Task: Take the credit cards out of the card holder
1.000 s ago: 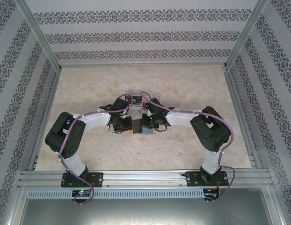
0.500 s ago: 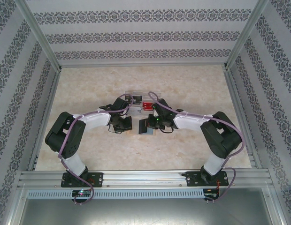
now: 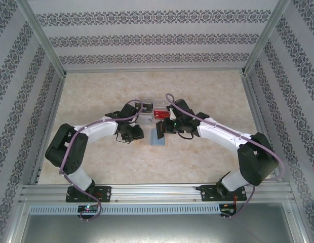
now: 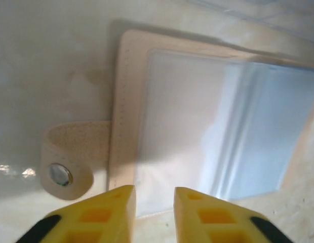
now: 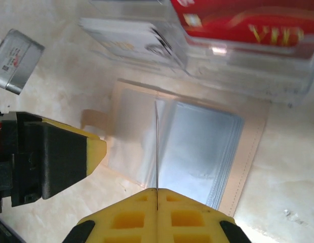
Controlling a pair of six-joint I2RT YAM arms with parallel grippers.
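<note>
Right jaws clamp a dark card upright — left jaws, apart, hover over the tan stitched card holder (image 4: 127, 101)

Left fingers (image 4: 109, 215) slightly parted, right fingers (image 5: 129, 218) pressed together.

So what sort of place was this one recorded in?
Probably a purpose-built robot test cell, not a real room: wallpapered panels in an aluminium frame enclose a marble-look tabletop, with a mounting rail along its near edge.
</note>
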